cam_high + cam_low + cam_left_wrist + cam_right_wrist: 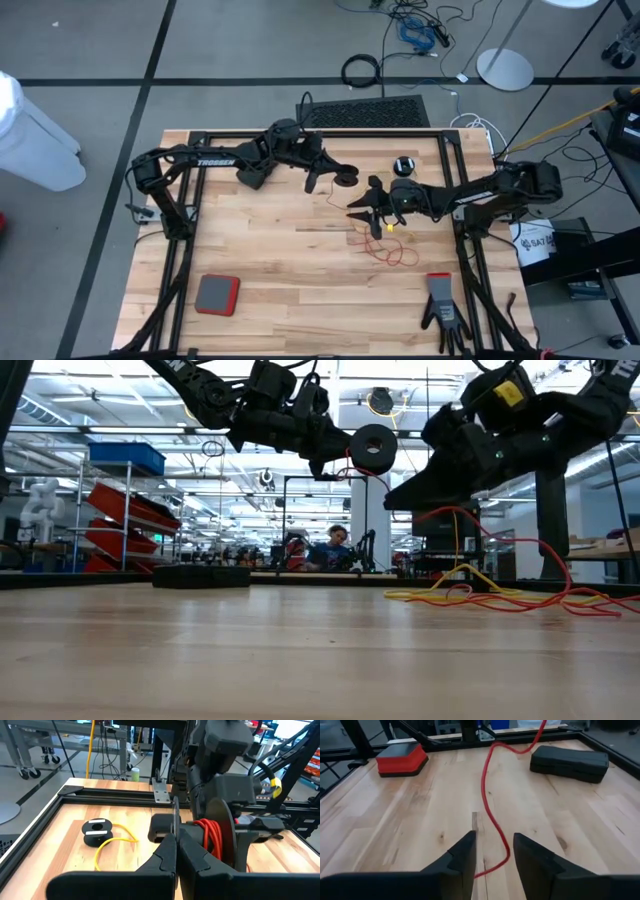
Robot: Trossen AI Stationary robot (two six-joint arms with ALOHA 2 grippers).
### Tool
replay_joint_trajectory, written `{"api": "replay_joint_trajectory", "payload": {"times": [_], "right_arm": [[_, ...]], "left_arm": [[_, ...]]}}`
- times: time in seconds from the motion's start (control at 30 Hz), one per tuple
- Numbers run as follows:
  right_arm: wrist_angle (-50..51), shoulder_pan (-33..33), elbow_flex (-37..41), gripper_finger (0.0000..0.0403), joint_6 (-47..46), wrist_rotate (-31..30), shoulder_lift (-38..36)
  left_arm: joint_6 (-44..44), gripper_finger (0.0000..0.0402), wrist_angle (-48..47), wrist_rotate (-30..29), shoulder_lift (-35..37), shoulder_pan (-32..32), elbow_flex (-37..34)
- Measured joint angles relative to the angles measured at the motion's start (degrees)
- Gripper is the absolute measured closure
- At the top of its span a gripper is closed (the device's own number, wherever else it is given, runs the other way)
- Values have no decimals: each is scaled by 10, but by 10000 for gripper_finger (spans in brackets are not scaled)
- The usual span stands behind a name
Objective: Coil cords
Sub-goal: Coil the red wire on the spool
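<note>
Hanging above the bench's middle, a black reel (374,448) wound with red cord (209,837) is held clamped in the closed left gripper (338,179). From it the red cord is seen trailing down to a loose red-and-yellow tangle (390,246) on the bench, toward the right edge. The right gripper (493,851) is held over this cord, fingers parted, gripping nothing. A second reel (404,164) with yellow cord (114,842) is noted near the far edge.

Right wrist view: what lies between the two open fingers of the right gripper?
The red cord runs over bare table between the open fingers of the right gripper.
</note>
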State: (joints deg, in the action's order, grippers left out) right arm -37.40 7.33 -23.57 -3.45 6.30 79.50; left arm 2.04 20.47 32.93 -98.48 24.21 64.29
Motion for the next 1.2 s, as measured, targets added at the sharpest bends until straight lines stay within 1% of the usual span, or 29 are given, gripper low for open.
{"api": "replay_joint_trajectory", "payload": {"times": [0.1, 0.37, 0.47, 0.57, 0.63, 0.73, 0.87, 1.0, 1.2], "right_arm": [[-15, 0, 0, 301, 2, 0, 12], [-16, 0, 0, 339, 15, 0, 8], [-13, 1, 0, 360, 21, -3, 8], [-3, 0, 0, 391, 28, -3, 8], [2, 1, 0, 399, 31, -6, 8], [25, 5, 0, 400, 28, -40, 8], [59, 16, 0, 401, 11, -81, 8], [79, 33, 0, 402, -5, -97, 8], [94, 55, 0, 402, -26, -123, 5]], "left_arm": [[0, 401, 0, 0, 0, 0, 0], [0, 401, 0, 3, 0, 0, 0], [0, 401, 0, 3, 0, 0, 0], [0, 401, 0, 3, 0, 0, 0], [1, 401, -1, 4, 0, 0, 0], [3, 401, -5, 26, 0, 0, 0], [4, 401, -12, 84, 0, 0, 0], [31, 401, -65, 122, 0, 2, 0], [105, 401, -189, 124, 0, 3, 0]]}}
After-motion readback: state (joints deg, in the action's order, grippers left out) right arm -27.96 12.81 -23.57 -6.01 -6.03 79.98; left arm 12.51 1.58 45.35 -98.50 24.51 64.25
